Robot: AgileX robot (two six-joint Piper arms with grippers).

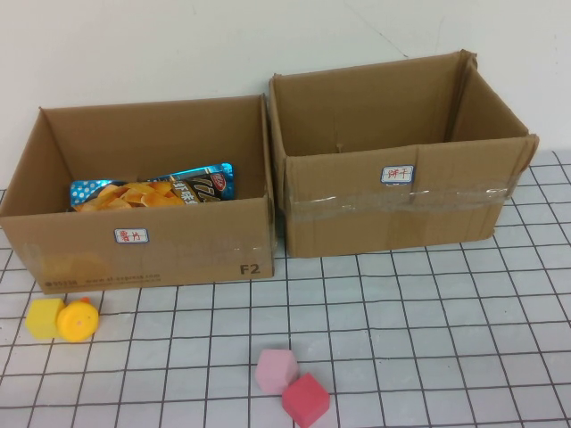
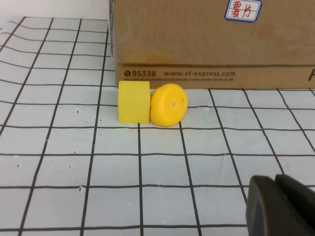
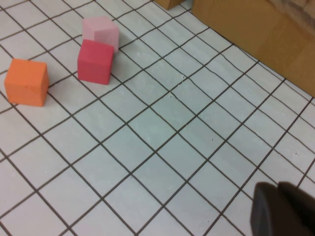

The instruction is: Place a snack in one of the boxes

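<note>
Cardboard boxes stand side by side at the back of the gridded bench [image 1: 401,339]. The left box [image 1: 152,259] already holds a snack bag [image 1: 152,192] (blue wrapper, orange chips printed on it), lying flat on its floor; the right box [image 1: 401,214] shows nothing inside. By this layout the task appears complete, or nearly so, with only the arms' retreat possibly left. Neither arm reaches into the high view. The left gripper [image 2: 280,206] hangs low over the bench, facing a yellow cube [image 2: 134,102] and a yellow round piece [image 2: 169,104] that touch in front of the left box. The right gripper [image 3: 283,211] hovers over bare bench, well apart from the pink block [image 3: 101,30], red cube [image 3: 95,61] and orange cube [image 3: 26,82]. Both grippers' fingers are closed, holding nothing.
</note>
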